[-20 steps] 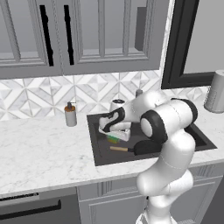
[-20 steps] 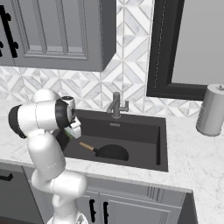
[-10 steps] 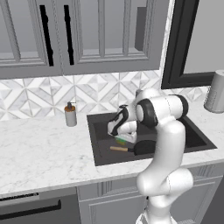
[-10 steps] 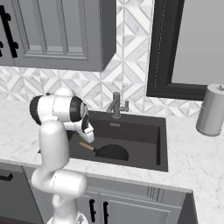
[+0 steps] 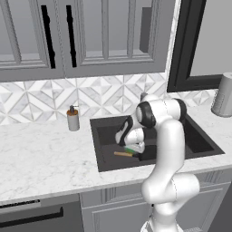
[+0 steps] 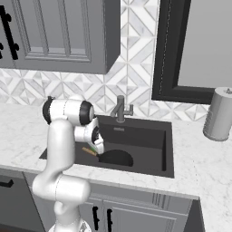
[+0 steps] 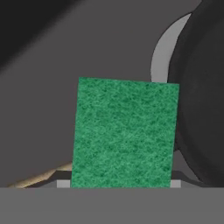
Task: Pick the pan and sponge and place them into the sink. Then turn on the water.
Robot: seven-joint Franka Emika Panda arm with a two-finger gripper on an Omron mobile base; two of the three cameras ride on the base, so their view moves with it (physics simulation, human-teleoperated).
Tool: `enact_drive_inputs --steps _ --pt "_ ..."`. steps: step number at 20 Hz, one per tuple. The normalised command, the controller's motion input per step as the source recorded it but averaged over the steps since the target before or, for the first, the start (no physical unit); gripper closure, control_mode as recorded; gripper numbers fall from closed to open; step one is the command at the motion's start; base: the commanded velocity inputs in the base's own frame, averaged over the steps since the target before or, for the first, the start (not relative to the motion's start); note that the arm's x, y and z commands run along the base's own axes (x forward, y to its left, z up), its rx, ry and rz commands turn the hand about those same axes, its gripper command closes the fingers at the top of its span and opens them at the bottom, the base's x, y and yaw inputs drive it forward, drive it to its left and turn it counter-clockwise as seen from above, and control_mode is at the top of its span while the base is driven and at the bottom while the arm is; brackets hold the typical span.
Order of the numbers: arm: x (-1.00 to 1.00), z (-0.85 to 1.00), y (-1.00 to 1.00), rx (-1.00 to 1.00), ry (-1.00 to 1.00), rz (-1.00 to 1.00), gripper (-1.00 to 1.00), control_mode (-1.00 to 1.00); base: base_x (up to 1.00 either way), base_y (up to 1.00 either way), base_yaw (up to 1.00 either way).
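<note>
My gripper [image 5: 131,145] reaches down into the dark grey sink [image 5: 201,140], shut on the green sponge [image 5: 132,150]. In the hand view the sponge [image 7: 124,133] hangs right in front of the camera and covers the fingertips. The black pan [image 5: 147,153] lies on the sink floor just beside the sponge, its wooden handle [image 5: 122,154] pointing left. Seen from the right, the pan [image 6: 116,158] sits in the sink's [image 6: 147,138] front middle, with the gripper [image 6: 96,146] low over its handle. The pan's dark rim [image 7: 199,100] and the metal drain [image 7: 162,57] show beyond the sponge. No water runs from the faucet [image 6: 120,108].
A small soap dispenser [image 5: 72,119] stands on the marble counter left of the sink. A grey paper towel roll [image 6: 219,113] stands at the right end. Dark cabinets hang above, and a dark-framed window is behind the sink.
The arm has swung to the right and lowered the hand with the sponge deeper into the sink, down beside the pan's handle. The pan has not moved.
</note>
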Motion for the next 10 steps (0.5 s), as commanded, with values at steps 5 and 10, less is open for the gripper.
enact_drive_inputs --steps 5,10 --pt "0.01 -0.06 -0.12 0.0 0.0 0.0 1.0 -1.0 0.0 0.0 0.0" --pt "0.0 0.0 0.0 0.0 0.0 0.0 -1.0 -1.0 0.0 0.0 0.0"
